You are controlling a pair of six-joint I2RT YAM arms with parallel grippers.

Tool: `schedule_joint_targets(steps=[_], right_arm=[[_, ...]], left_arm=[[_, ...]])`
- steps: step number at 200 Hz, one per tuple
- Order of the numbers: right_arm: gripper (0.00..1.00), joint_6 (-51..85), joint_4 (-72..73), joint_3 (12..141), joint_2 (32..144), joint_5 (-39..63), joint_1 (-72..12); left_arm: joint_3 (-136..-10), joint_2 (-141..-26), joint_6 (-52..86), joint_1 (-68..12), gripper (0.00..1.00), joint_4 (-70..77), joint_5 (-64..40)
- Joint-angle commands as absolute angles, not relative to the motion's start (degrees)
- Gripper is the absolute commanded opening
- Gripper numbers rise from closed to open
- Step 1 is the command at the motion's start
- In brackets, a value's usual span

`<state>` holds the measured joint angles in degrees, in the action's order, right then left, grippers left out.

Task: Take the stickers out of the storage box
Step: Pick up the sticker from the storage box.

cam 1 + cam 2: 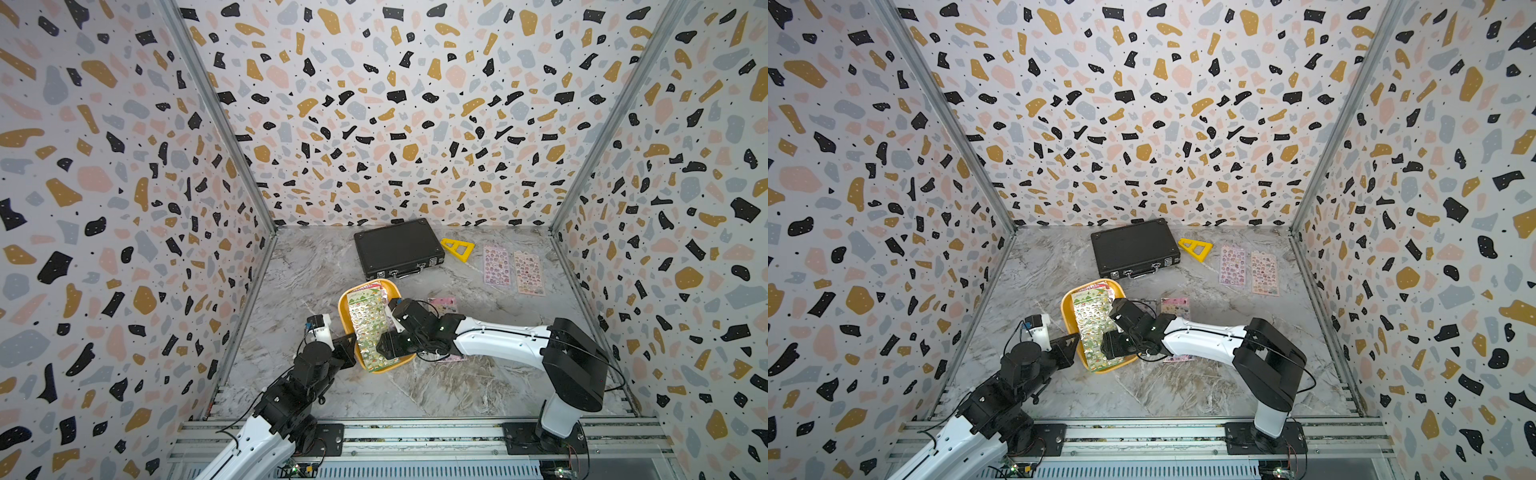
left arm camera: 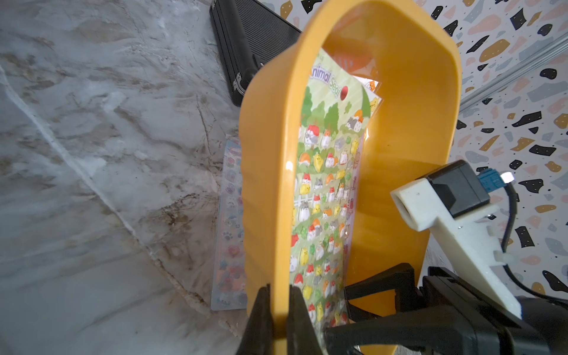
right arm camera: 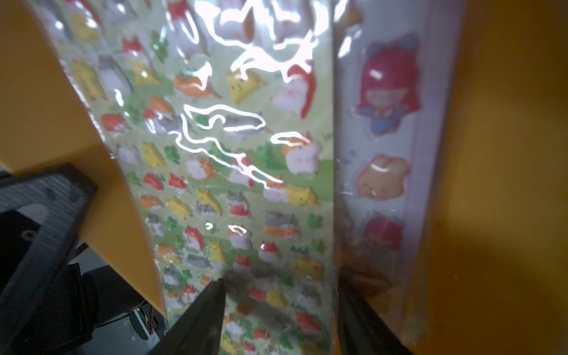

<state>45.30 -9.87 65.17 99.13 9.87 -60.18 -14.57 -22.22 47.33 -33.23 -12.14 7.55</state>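
- Two sticker sheets are being shown inside the storage box (image 1: 343,307): a green animal sheet (image 1: 368,328) lying on top, and a sheet with a red-haired figure (image 3: 381,123) being partly covered by it.
- The box's rim on the left arm's side is being clamped by the left gripper (image 2: 278,295), with the jaws being pressed together on the yellow wall from both sides.
- The right gripper (image 3: 281,282) is being held inside the box with its jaws standing apart. Its fingertips (image 3: 212,307) are being set close against the green sheet, and whether that sheet is being gripped cannot be told.
- Three more sheets are being shown outside the box: a pink sheet (image 1: 442,304) just beside it, being crossed by the right arm, and a purple sheet (image 1: 496,266) and a peach sheet (image 1: 528,274) lying side by side, well apart from it.
- A black briefcase (image 1: 399,249) and a yellow triangle ruler (image 1: 457,249) are being shown beyond the box, toward the back wall.
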Motion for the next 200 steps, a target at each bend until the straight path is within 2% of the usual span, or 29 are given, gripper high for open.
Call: schedule_joint_targets(steps=[1,55,132,171,200], right_arm=[[0.63,45.29,-17.59,65.16,96.96,3.32,-58.45],[0.59,46.01,-11.45,62.16,95.76,12.54,-57.74],[0.38,53.15,7.31,52.6,92.89,28.67,-53.3],[0.34,56.02,13.9,50.88,93.72,32.28,-52.91],[0.34,54.91,11.3,51.89,94.79,31.25,-52.85]], left_arm=[[-14.7,-21.02,47.46,-32.96,0.0,-9.16,9.76],[-14.87,-20.4,47.48,-32.96,0.0,-10.01,10.65],[-14.77,-20.19,48.25,-32.96,0.0,-10.06,11.24],[-14.7,-20.32,48.34,-32.96,0.0,-10.06,11.12],[-14.73,-20.34,48.34,-32.96,0.0,-10.04,11.07]])
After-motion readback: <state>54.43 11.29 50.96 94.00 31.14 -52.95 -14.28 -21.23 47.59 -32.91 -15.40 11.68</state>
